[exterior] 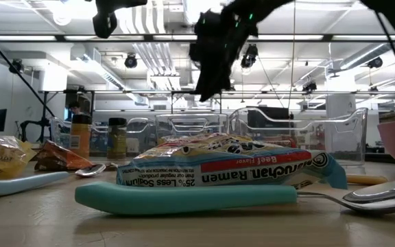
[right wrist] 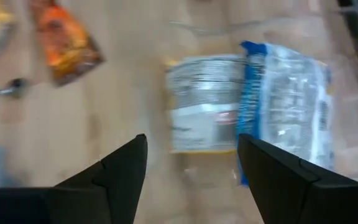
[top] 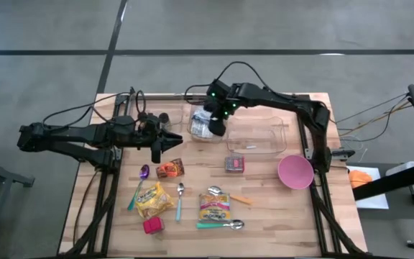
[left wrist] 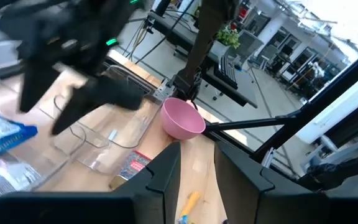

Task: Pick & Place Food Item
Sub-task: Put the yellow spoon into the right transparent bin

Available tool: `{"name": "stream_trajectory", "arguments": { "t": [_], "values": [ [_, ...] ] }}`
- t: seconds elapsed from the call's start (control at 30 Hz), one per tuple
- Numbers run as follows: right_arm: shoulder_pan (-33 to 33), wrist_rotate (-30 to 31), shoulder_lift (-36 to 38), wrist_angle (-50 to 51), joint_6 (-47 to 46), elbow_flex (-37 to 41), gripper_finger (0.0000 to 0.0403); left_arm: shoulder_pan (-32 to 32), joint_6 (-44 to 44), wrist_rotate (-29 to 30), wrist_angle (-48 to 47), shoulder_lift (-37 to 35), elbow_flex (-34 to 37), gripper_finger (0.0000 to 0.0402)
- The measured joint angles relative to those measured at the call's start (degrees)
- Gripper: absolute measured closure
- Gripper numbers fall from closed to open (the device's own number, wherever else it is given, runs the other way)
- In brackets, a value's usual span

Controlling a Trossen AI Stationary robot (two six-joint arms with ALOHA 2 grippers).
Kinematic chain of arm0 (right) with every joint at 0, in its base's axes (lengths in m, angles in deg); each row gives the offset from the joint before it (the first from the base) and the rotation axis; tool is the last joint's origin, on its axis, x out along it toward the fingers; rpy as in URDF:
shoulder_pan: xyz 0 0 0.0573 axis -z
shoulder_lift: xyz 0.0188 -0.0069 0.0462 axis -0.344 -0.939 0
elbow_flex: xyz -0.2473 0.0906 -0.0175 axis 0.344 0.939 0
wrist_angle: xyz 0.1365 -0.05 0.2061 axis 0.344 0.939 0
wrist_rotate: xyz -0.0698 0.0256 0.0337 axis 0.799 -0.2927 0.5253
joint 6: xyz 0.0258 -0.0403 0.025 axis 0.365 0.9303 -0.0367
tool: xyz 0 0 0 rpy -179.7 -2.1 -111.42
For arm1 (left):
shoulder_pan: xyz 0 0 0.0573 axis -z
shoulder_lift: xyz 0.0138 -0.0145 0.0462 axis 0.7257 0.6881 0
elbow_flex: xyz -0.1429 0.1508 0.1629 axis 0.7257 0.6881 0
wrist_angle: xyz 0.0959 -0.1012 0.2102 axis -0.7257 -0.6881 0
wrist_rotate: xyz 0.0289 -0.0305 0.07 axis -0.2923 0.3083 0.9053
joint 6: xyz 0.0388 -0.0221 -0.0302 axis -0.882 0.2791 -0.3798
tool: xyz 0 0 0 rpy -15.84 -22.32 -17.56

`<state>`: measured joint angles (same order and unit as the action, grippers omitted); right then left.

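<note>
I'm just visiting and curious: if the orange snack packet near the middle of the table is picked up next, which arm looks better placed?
Probably the left. Its gripper hangs just beside the orange packet; the right gripper, open, is farther off above the blue-and-white packet.

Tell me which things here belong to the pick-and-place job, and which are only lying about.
Belonging to the job:
- right gripper, fingers open above the packet
- blue-and-white food packet, lying in a clear container
- ramen packet

Only lying about:
- pink bowl
- larger clear tray
- teal-handled spoon
- orange snack packet
- left gripper, waiting
</note>
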<state>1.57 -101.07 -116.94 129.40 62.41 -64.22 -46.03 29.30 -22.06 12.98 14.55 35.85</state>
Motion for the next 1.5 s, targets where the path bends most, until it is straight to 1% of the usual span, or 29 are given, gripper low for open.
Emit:
{"name": "stream_trajectory", "arguments": {
  "t": [0.07, 0.2, 0.27, 0.37, 0.47, 0.57, 0.63, 0.7, 0.8, 0.9, 1.03, 1.13, 1.23, 1.3, 1.4, 1.5],
  "values": [
    [-2.2, 0.0, 2.1, 1.6, 0.1, 0.0, 0.0157, -0.1, 1.5, 0.0, 0.0, 0.7, 0.0, 0.0296],
    [-7.1, 0.0, 6.2, 7.1, 0.7, 0.0, 0.0157, -0.1, 1.7, -0.1, -0.5, 2.9, 0.0, 0.0296],
    [-8.8, -0.5, 8.7, 9.0, -1.1, 1.1, 0.0157, -0.1, 1.5, -0.4, -0.9, 3.9, 0.0, 0.0296],
    [-9.5, -2.2, 13.7, 8.9, -6.1, 6.0, 0.0157, -0.1, 1.2, -0.7, -2.1, 4.6, 0.0, 0.0296],
    [-9.9, -1.8, 20.2, 7.5, -11.9, 13.5, 0.0157, -0.1, 0.7, -1.3, -2.6, 4.7, 0.0, 0.0296],
    [-12.4, 0.8, 27.3, 6.1, -18.1, 21.5, 0.0157, 0.0, -0.3, -1.6, -2.7, 4.7, 0.0, 0.0296],
    [-15.4, 3.2, 31.2, 5.5, -21.2, 26.1, 0.0157, -0.1, -0.3, -1.8, -2.7, 4.6, 0.0, 0.0296],
    [-19.1, 7.5, 34.3, 5.3, -23.7, 29.8, 0.0161, -0.1, -0.9, -1.8, -2.8, 4.6, 0.0, 0.0296],
    [-25.2, 14.7, 36.9, 4.9, -26.6, 33.6, 0.0185, -0.1, -1.8, -2.4, -2.8, 4.6, 0.0, 0.0296],
    [-30.7, 19.0, 37.8, 3.6, -29.9, 36.7, 0.0217, -0.1, -1.9, -3.0, -3.0, 4.6, 0.0, 0.0296],
    [-36.4, 19.8, 37.9, -3.1, -33.7, 40.6, 0.025, -0.1, -1.9, -4.5, -3.1, 4.6, 0.0, 0.0296],
    [-39.1, 19.7, 36.9, -8.0, -36.6, 42.9, 0.0256, -0.1, -1.9, -5.3, -3.1, 4.6, 0.0, 0.0296],
    [-41.0, 19.8, 35.5, -11.1, -39.0, 44.0, 0.025, -0.1, -1.9, -5.8, -3.2, 4.6, 0.0, 0.0296],
    [-42.1, 19.8, 34.2, -12.8, -39.7, 44.3, 0.0239, -0.1, -1.9, -6.1, -3.3, 4.6, 0.0, 0.0296],
    [-43.7, 20.6, 31.7, -15.0, -39.9, 44.4, 0.0213, -0.1, -2.4, -6.1, -4.4, 4.6, 0.0, 0.0296],
    [-44.8, 21.5, 28.8, -15.2, -39.8, 44.2, 0.0183, -0.1, -3.1, -6.1, -5.5, 4.6, 0.0, 0.0296]
  ]
}}
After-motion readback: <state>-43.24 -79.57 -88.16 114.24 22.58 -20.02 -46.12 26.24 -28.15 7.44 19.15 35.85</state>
